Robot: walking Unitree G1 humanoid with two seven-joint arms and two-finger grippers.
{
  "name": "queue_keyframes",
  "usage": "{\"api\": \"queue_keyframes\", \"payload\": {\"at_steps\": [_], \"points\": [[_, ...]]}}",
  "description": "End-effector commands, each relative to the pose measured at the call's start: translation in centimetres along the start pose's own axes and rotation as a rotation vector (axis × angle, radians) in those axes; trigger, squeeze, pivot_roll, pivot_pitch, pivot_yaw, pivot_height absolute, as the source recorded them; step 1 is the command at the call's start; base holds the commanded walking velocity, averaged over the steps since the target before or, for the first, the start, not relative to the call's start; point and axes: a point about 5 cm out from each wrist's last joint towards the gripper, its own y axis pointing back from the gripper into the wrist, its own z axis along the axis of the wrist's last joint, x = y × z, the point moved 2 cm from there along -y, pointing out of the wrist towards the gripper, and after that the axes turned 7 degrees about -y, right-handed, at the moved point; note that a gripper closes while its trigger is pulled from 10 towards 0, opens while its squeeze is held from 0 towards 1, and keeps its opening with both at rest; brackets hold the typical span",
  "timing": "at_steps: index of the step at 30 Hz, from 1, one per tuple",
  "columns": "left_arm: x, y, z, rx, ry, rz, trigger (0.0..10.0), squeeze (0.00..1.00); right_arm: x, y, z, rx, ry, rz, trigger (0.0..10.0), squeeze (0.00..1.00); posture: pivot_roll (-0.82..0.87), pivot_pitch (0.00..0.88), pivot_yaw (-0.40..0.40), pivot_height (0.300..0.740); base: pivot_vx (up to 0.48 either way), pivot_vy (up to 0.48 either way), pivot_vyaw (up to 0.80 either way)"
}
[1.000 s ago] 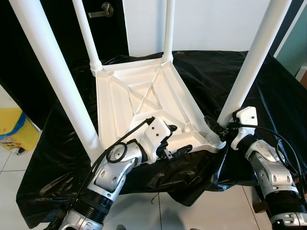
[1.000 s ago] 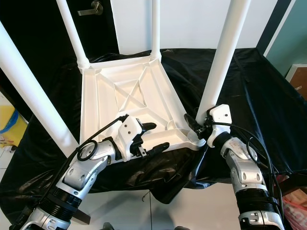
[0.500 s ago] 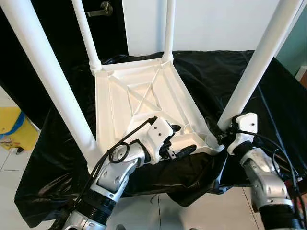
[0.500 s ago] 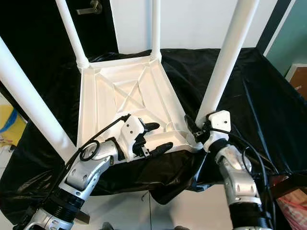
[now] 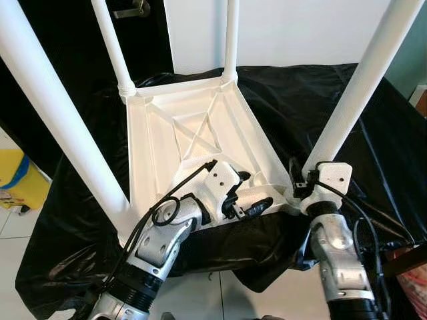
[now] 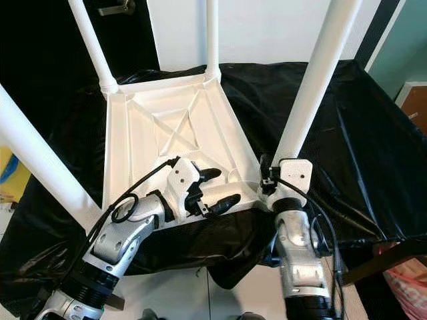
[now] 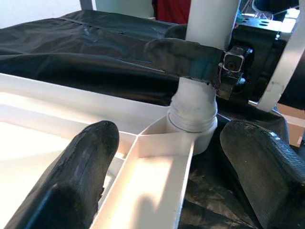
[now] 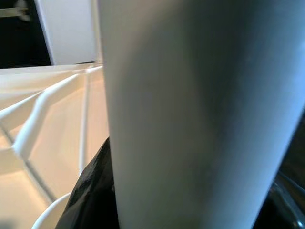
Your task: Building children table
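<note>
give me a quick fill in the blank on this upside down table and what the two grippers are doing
The white table lies upside down on a ____ sheet.
It has ____ legs pointing up.
The right gripper is closed around the base of the near right ____.
The left gripper straddles the table's near edge with its fingers ____.

Missing words: black; four; leg; open

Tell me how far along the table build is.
All four legs stand in the upturned tabletop. In hand: right gripper clamps the near-right leg at its socket, while left gripper straddles the tabletop's near rim, open. Left: finish seating, flip upright.
</note>
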Motion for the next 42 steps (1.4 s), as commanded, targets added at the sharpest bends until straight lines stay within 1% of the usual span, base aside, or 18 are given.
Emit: {"api": "queue_keyframes", "payload": {"at_steps": [1,2,4,15,16,17,18,22,24,25,29,34,35,37,38,39,41,42], "points": [[0.4,0.1,0.1,0.003,0.01,0.039,10.0,0.0,0.2,1.0,-2.9,0.142,-0.021,-0.062,10.0,0.0,-0.08,0.108,0.021,0.74,0.0,0.0,0.0],[0.4,0.1,0.1,0.003,0.01,0.039,10.0,0.0,0.2,1.0,-2.9,0.142,-0.021,-0.062,10.0,0.0,-0.08,0.108,0.021,0.74,0.0,0.0,0.0],[0.6,0.0,0.2,0.0,0.011,0.048,10.0,0.0,0.7,0.8,-2.5,0.131,-0.036,-0.062,10.0,0.0,-0.08,0.106,0.019,0.74,0.0,0.0,0.0],[1.0,0.1,0.4,-0.003,0.006,0.063,10.0,0.0,1.3,0.6,-1.9,0.098,-0.03,-0.043,10.0,0.0,-0.08,0.105,0.02,0.74,0.0,0.0,0.0],[1.1,0.2,0.5,-0.003,0.003,0.063,10.0,0.0,1.2,0.6,-1.8,0.093,-0.031,-0.049,10.0,0.64,-0.07,0.103,0.024,0.74,0.0,0.0,0.0],[1.1,0.2,0.5,-0.003,0.003,0.063,10.0,0.0,1.2,0.6,-1.8,0.093,-0.031,-0.049,10.0,0.64,-0.07,0.103,0.024,0.74,0.0,0.0,0.0],[1.2,0.2,0.6,-0.004,0.001,0.064,10.0,0.0,1.2,0.5,-1.6,0.087,-0.032,-0.058,10.0,1.0,-0.07,0.102,0.025,0.74,0.0,0.0,0.0],[1.3,0.2,0.7,-0.004,-0.003,0.064,10.0,0.0,1.1,0.4,-1.3,0.07,-0.043,-0.05,10.0,1.0,-0.07,0.098,0.028,0.74,0.0,0.0,0.0],[1.3,0.2,0.7,-0.004,-0.006,0.062,10.0,0.0,1.0,0.2,-0.9,0.054,-0.045,-0.008,10.0,1.0,-0.07,0.096,0.032,0.74,0.0,0.0,0.0],[1.3,0.2,0.7,-0.004,-0.006,0.062,10.0,0.0,1.0,0.2,-0.9,0.054,-0.045,-0.008,10.0,1.0,-0.07,0.096,0.032,0.74,0.0,0.0,0.0],[1.3,0.1,0.9,-0.007,-0.009,0.057,10.0,0.0,0.4,0.0,-0.4,0.041,-0.045,0.074,10.0,1.0,-0.08,0.094,0.034,0.74,0.0,0.0,0.0],[1.3,0.0,0.9,-0.007,-0.01,0.055,10.0,0.0,0.0,-0.1,-0.3,0.04,-0.042,0.101,10.0,1.0,-0.08,0.091,0.037,0.74,0.0,0.0,0.0],[1.3,0.0,0.9,-0.008,-0.011,0.052,10.0,0.0,-0.4,-0.2,-0.1,0.042,-0.033,0.167,10.0,0.0,-0.08,0.09,0.037,0.74,0.0,0.0,0.0],[1.3,0.0,0.9,-0.008,-0.011,0.052,10.0,0.0,-0.4,-0.2,-0.1,0.042,-0.033,0.167,10.0,0.0,-0.08,0.09,0.037,0.74,0.0,0.0,0.0],[1.3,-0.1,0.9,-0.008,-0.012,0.048,10.0,0.0,-0.6,-0.2,0.1,0.058,-0.024,0.267,10.0,0.0,-0.08,0.089,0.04,0.74,0.0,0.0,0.0],[1.3,-0.1,0.9,-0.008,-0.012,0.048,10.0,0.0,-0.6,-0.2,0.1,0.058,-0.024,0.267,10.0,0.0,-0.08,0.089,0.04,0.74,0.0,0.0,0.0],[1.2,0.0,1.0,-0.006,-0.013,0.043,10.0,0.0,-0.8,-0.2,0.4,0.107,0.012,0.466,10.0,0.0,-0.08,0.09,0.045,0.74,0.0,0.0,0.0],[1.2,0.0,1.0,-0.006,-0.013,0.043,10.0,0.0,-0.8,-0.2,0.4,0.107,0.012,0.466,10.0,0.0,-0.08,0.09,0.045,0.74,0.0,0.0,0.0]]}}
